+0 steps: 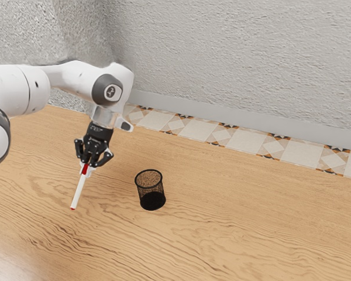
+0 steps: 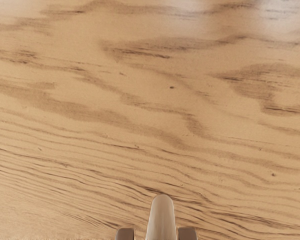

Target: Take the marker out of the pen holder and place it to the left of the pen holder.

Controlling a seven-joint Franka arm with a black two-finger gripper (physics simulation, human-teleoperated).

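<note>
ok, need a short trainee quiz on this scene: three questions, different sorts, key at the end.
1. Besides white, which colour shows on the marker? (a) blue (b) red (c) green
2. Fill in: from the pen holder, the marker is toward the exterior view's ____.
3. True or false: the gripper is shut on the marker.

Key: 1 b; 2 left; 3 true.

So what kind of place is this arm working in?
Probably a plain indoor room, judging by the rough grey plaster wall, the beige tiles with brown patterns running along its foot, and the light-brown wood-grain table.
</note>
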